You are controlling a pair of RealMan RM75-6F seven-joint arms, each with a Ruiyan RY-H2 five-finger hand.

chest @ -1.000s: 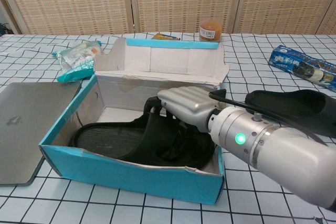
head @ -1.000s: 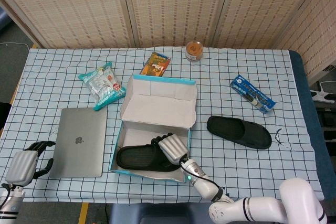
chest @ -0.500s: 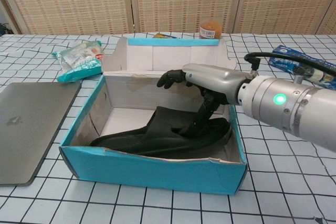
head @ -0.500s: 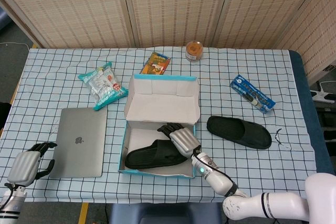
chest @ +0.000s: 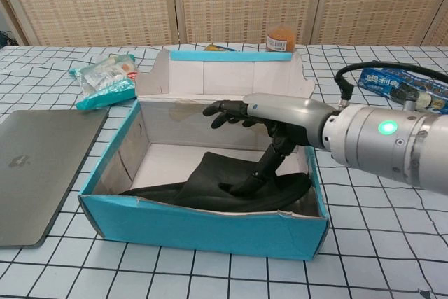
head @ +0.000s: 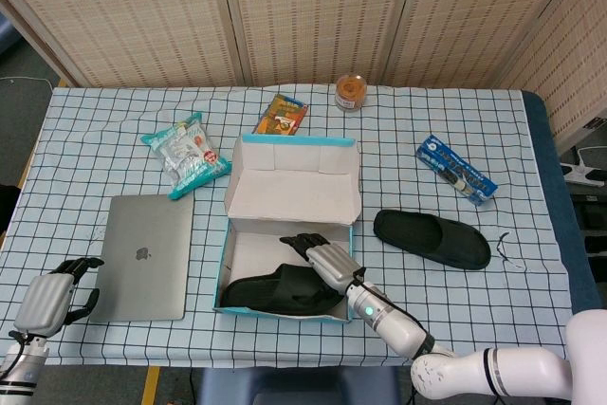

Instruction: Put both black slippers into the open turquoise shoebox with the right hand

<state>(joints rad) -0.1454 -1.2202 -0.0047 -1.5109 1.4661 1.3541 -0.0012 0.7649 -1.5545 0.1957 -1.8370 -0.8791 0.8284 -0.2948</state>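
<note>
1. Since the earlier frames the turquoise shoebox is sitting a little further right on the table, the right hand is reaching flatter over the box interior, and the slipper in the box is lying lower against the near wall.
2. At the near left corner, the left hand is hovering over the table top with its dark fingers held open and empty, just left of the closed grey laptop.
3. Further back, a snack bag printed in teal and white is lying on the checked tablecloth, near the box's left side.
4. The shoebox is standing open at the centre, its lid flap upright on the far side, with an orange snack packet just beyond it.
5. Inside, one black slipper is resting along the near wall; the right hand's thumb is pressing down onto it while the other fingers are stretching out spread above it, leftward.
6. A small amber jar is standing at the far edge of the table.
7. The second black slipper is lying on the cloth right of the box, apart from it.
8. A blue biscuit packet is lying further right and back.
</note>
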